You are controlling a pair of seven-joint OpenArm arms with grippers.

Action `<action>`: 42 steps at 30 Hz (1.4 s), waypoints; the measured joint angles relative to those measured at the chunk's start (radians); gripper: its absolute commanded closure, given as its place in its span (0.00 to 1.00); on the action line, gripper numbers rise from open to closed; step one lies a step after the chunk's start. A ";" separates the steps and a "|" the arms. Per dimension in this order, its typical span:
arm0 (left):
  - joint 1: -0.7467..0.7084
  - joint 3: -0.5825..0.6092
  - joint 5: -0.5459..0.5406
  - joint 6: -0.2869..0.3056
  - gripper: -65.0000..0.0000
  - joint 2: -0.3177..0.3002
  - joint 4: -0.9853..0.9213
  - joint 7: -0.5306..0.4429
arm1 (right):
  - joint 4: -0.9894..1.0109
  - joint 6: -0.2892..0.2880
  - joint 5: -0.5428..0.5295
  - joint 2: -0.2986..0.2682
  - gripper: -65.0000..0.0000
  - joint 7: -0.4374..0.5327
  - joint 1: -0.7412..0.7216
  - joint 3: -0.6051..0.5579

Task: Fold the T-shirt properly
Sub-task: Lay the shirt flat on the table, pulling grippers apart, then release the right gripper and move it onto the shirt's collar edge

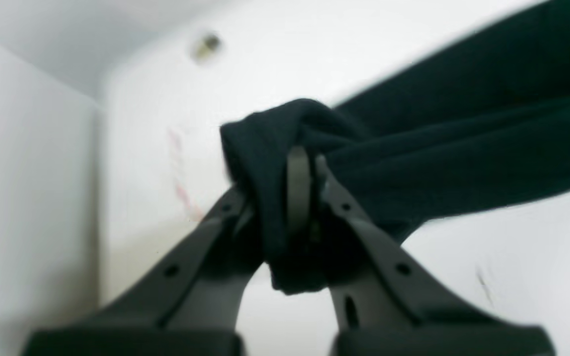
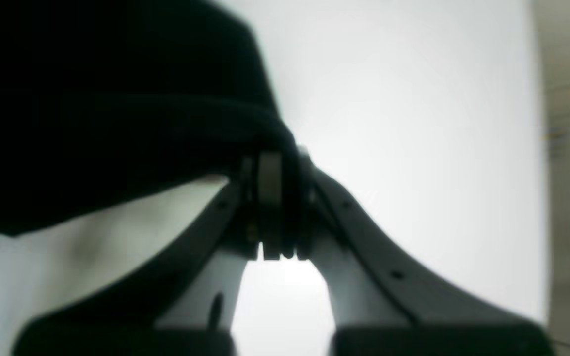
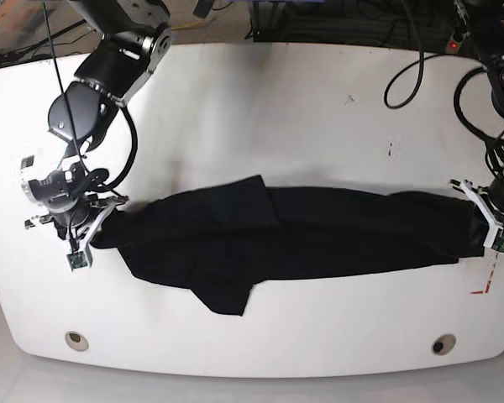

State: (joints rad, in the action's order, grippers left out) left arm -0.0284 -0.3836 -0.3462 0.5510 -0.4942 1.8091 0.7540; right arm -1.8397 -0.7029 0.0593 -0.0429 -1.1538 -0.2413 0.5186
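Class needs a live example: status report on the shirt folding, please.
Left claw and right claw both shut on the T-shirt. Shirt stretched long across the table. Nothing in the way.

So the bench (image 3: 260,109) is a big white slab with rounded corners, pretty scuffed in spots. There's a round metal-looking hole (image 3: 76,340) near the front edge on the camera's left and a darker matching one (image 3: 442,345) on the camera's right. Red tape marks (image 3: 485,288) sit close to the camera's right edge, and a smaller red mark (image 3: 391,149) is further back. A small dark smudge (image 3: 349,99) shows toward the back. Black cables (image 3: 403,80) loop over the back right corner, with more wiring piled behind the bench.
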 measured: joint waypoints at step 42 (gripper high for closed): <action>-0.337 -0.063 0.103 0.096 1.00 0.000 -0.164 -0.053 | 0.103 0.009 -0.928 -0.165 0.34 -0.181 0.468 0.095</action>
State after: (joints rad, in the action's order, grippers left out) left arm -0.3656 -0.4461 -0.2436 0.6468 -0.4938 1.6447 0.7010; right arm -1.7367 -0.6937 -0.8684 -0.2081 -1.3346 0.2268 0.6132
